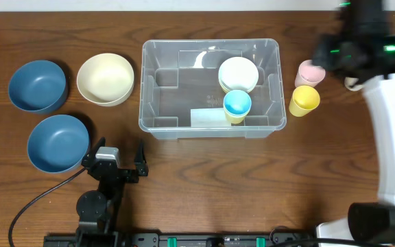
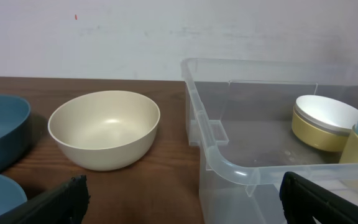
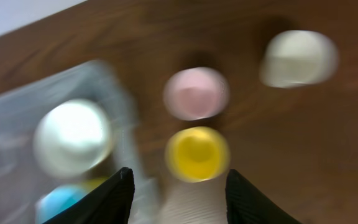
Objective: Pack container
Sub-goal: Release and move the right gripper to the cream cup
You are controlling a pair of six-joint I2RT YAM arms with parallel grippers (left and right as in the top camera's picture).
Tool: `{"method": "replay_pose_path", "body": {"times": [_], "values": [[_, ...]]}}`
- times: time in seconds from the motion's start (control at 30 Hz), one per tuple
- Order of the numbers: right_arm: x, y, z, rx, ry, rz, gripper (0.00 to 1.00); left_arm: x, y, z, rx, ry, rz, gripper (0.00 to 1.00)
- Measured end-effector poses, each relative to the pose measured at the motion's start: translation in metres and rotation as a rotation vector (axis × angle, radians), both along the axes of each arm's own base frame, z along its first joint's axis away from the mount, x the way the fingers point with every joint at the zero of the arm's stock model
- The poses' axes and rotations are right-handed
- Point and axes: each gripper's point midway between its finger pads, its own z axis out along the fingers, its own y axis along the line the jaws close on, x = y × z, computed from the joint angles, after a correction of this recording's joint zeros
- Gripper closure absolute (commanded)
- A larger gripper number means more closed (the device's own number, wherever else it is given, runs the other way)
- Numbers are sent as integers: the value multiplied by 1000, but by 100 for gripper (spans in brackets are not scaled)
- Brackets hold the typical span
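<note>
The clear container (image 1: 147,89) stands mid-table. It holds a white-and-yellow bowl (image 1: 238,74) and a blue cup (image 1: 237,104). A pink cup (image 1: 310,72) and a yellow cup (image 1: 304,100) stand just outside its right wall. My left gripper (image 1: 118,159) is open and empty, above the table in front of the container's left corner (image 2: 229,165). My right gripper (image 3: 179,199) is open and empty, high above the yellow cup (image 3: 197,153) and pink cup (image 3: 196,93). The right wrist view is blurred. In the overhead view the right arm (image 1: 354,41) hides its fingers.
A cream bowl (image 1: 105,79) and two blue bowls (image 1: 38,86) (image 1: 58,143) sit left of the container. The cream bowl (image 2: 104,129) is ahead of my left gripper. A whitish cup (image 3: 298,58) stands right of the pink cup. A cable (image 1: 33,206) runs at the front left.
</note>
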Motion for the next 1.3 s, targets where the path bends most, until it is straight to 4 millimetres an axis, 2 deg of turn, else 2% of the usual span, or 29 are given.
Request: {"method": "replay_pose_path", "body": {"times": [0.03, 0.17, 0.33, 0.57, 0.73, 1.1, 1.2, 1.3], "values": [[0, -24, -3, -1, 7, -59, 54, 0, 0, 0, 0, 0, 0, 2], [0, -86, -19, 9, 36, -206, 55, 0, 0, 0, 0, 0, 0, 2], [5, -121, -50, 28, 94, -281, 55, 0, 0, 0, 0, 0, 0, 2], [22, -147, -111, 55, 193, -324, 55, 0, 0, 0, 0, 0, 0, 2], [32, -161, -148, 69, 236, -345, 55, 0, 0, 0, 0, 0, 0, 2], [42, -191, -200, 84, 265, -392, 57, 0, 0, 0, 0, 0, 0, 2], [43, -194, -214, 87, 281, -392, 62, 0, 0, 0, 0, 0, 0, 2], [43, -193, -227, 89, 306, -383, 77, 0, 0, 0, 0, 0, 0, 2]]}}
